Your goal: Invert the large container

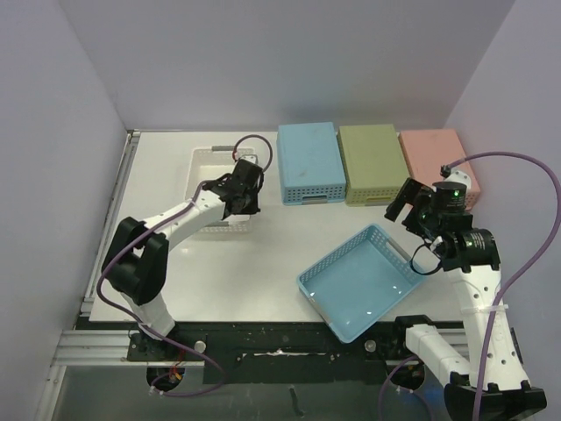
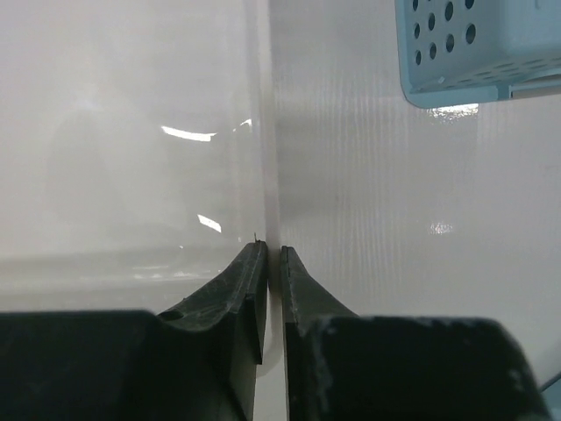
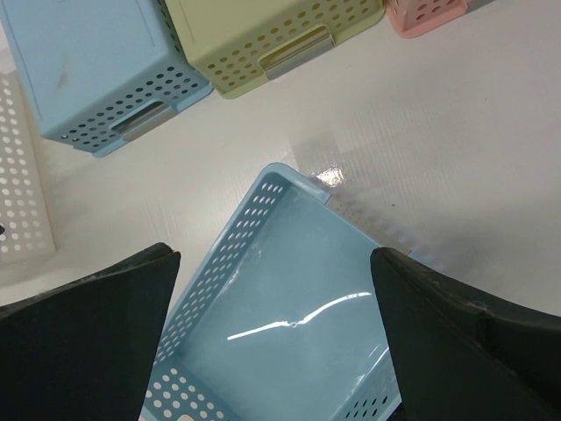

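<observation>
The large light-blue container [image 1: 359, 281] sits open side up, turned at an angle, at the front right of the table. My right gripper [image 1: 410, 209] is open and hovers over its far corner. In the right wrist view the container's floor [image 3: 289, 316] lies between the spread fingers of the gripper [image 3: 276, 263]. My left gripper [image 1: 237, 209] is at the near right rim of a white perforated basket [image 1: 209, 165], which stands open side up at the back left. In the left wrist view this gripper [image 2: 273, 250] is shut on the basket's thin white wall [image 2: 265, 132].
Three perforated baskets stand upside down in a row at the back: blue [image 1: 310, 162], green [image 1: 372, 162] and pink [image 1: 434, 156]. They also show in the right wrist view: blue [image 3: 88, 70], green [image 3: 254, 35], pink [image 3: 421, 13]. Walls enclose the table on the left, back and right.
</observation>
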{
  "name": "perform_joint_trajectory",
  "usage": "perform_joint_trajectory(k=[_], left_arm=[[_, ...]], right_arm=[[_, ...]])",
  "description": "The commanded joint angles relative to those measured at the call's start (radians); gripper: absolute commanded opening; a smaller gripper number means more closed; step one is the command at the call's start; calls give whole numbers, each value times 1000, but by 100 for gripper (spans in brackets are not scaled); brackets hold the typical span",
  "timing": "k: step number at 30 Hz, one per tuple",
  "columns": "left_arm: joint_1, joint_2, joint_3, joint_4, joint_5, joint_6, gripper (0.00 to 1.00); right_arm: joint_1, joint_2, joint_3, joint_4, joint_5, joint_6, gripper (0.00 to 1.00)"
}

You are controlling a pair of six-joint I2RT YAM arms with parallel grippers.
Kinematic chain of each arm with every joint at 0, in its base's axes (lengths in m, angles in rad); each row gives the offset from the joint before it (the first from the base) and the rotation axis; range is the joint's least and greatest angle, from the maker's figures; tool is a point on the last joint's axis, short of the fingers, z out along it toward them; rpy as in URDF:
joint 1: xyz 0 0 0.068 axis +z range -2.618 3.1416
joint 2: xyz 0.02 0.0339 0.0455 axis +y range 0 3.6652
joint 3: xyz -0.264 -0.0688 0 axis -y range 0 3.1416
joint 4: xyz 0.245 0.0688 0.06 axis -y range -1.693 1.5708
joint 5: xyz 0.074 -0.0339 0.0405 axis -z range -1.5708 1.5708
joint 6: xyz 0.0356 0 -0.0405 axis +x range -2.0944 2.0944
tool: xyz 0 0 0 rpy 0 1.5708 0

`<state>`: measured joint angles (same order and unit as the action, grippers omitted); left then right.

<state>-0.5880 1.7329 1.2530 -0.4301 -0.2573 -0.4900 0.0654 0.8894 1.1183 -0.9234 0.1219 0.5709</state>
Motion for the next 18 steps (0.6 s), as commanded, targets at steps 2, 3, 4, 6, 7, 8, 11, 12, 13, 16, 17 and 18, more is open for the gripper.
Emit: perform_joint_trajectory(k=[2, 3, 4, 6, 7, 8, 11, 12, 13, 16, 17, 18], left_arm=[[10, -47, 99, -39, 0, 30, 7], [12, -58, 104, -49, -2, 33, 7], [11, -73, 106, -58, -9, 36, 7], [12, -101, 115, -78, -13, 35, 1], [11, -114, 122, -90, -10, 35, 0], [12, -127, 130, -105, -4, 34, 0], [16, -173, 160, -132, 19, 32, 0], [21, -190, 171, -139, 29, 28, 0], [27, -207, 181, -142, 46, 24, 0], [51, -270, 198, -132, 141, 2, 0], [64, -291, 192, -120, 184, -12, 0], [80, -309, 182, -100, 241, -28, 0]], right_arm=[[1, -13, -6, 24, -5, 6, 98], [1, -12, -7, 24, -5, 6, 98], [1, -13, -10, 27, -5, 6, 98], [1, -12, -15, 30, -7, 5, 98], [1, -9, -15, 31, -8, 4, 97], [1, -8, -15, 33, -9, 4, 98], [1, -6, -14, 38, -10, 4, 98], [1, -5, -14, 39, -10, 4, 98], [1, -5, -15, 40, -10, 4, 98], [1, -4, -18, 41, -10, 3, 98], [1, -3, -22, 42, -10, 3, 97], [1, -3, -24, 44, -10, 4, 98]])
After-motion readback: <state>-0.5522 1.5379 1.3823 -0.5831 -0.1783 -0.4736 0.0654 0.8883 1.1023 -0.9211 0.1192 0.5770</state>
